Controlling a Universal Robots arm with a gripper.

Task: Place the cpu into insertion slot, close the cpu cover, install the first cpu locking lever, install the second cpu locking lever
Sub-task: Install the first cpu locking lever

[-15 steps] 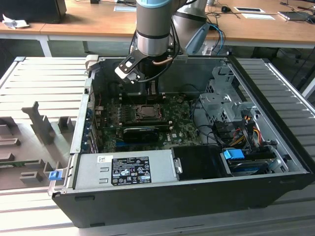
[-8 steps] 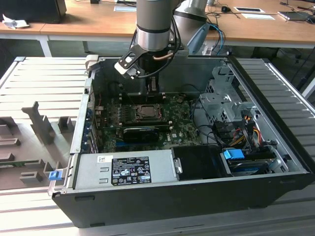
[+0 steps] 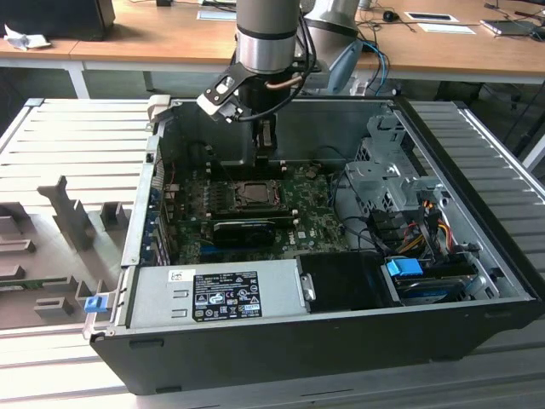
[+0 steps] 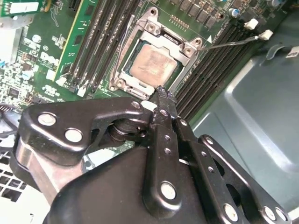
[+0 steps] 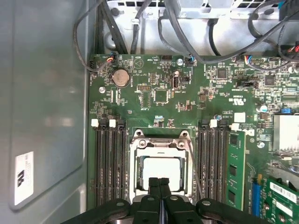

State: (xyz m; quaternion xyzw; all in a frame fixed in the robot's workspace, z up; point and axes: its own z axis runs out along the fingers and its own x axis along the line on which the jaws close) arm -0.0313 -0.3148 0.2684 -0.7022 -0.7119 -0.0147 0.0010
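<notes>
The cpu [image 4: 153,64] lies in the insertion slot [image 3: 247,195] on the green board; its grey top also shows in the first wrist view [image 5: 161,169]. The cpu cover [image 4: 132,55] lies flat around it as a metal frame [image 5: 160,145]. A thin locking lever [image 4: 231,43] sticks out from one corner of the socket and runs along its side [image 5: 195,173]. My gripper [image 4: 162,92] hovers just above the socket's edge with its black fingers pressed together, holding nothing; it also shows in the first wrist view [image 5: 159,183] and in the exterior view [image 3: 266,158].
Black memory slots [image 5: 108,163] flank the socket on both sides. A black expansion card [image 3: 243,230] lies nearer the power supply [image 3: 213,294]. Cables and drive cages [image 3: 400,213] fill the exterior view's right. The case walls [image 3: 281,119] enclose the board.
</notes>
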